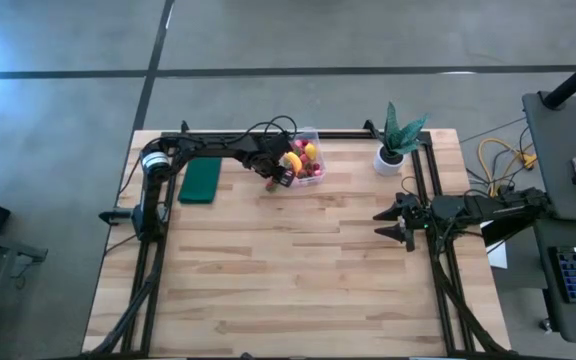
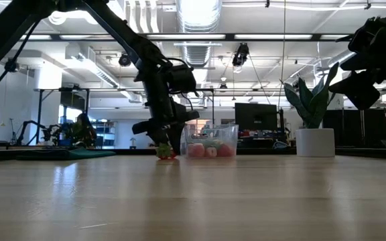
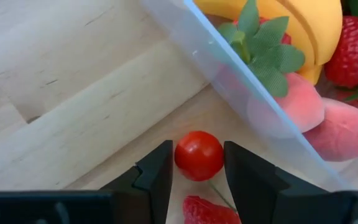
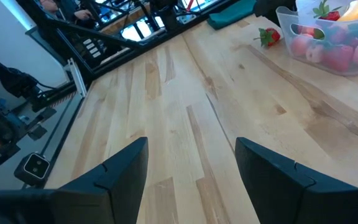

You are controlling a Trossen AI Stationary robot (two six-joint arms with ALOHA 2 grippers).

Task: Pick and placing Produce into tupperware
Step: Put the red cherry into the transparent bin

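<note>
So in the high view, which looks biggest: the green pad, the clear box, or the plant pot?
Largest to smallest:
1. green pad
2. clear box, partly hidden by the left arm, so its rank against the pad is unsure
3. plant pot

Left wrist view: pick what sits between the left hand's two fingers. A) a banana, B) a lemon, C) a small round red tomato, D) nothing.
C. The left hand has its fingers on either side of a small round red tomato on the table, just outside the clear box; the banana lies inside the box.
</note>
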